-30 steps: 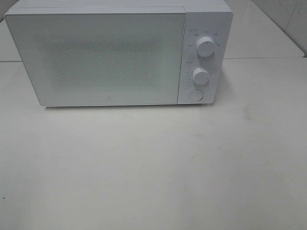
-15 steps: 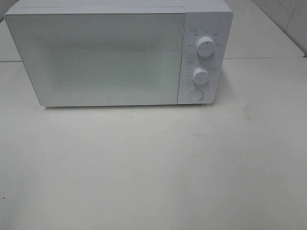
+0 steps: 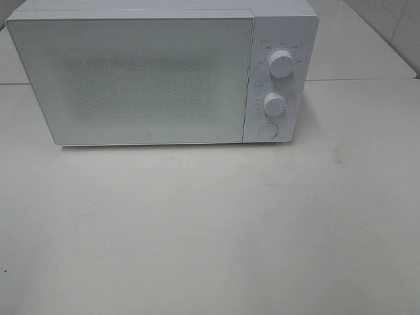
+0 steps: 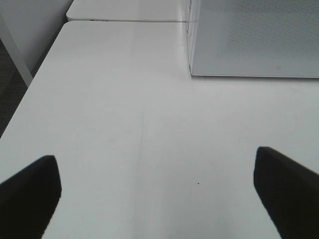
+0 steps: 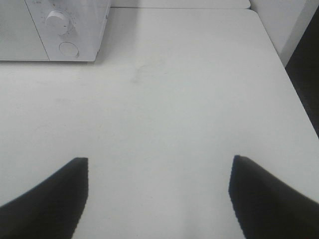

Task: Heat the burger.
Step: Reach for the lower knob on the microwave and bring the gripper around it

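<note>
Burger: not visible in any view, so can't tell where it sits or how it looks. Microwave (image 3: 161, 75) door shut; the marks round its two dials (image 3: 281, 63) and the door logo (image 3: 146, 138) are too small to read. Left gripper (image 4: 155, 167) and right gripper (image 5: 159, 160) both spread wide, holding nothing (each over bare table (image 3: 210, 230)). Table's side edge shows in each wrist view; open surface in front of the microwave.

The microwave (image 3: 164, 75) is white with a dotted door (image 3: 131, 79), the table (image 3: 210, 230) white, the fingers (image 4: 281, 191) black.
</note>
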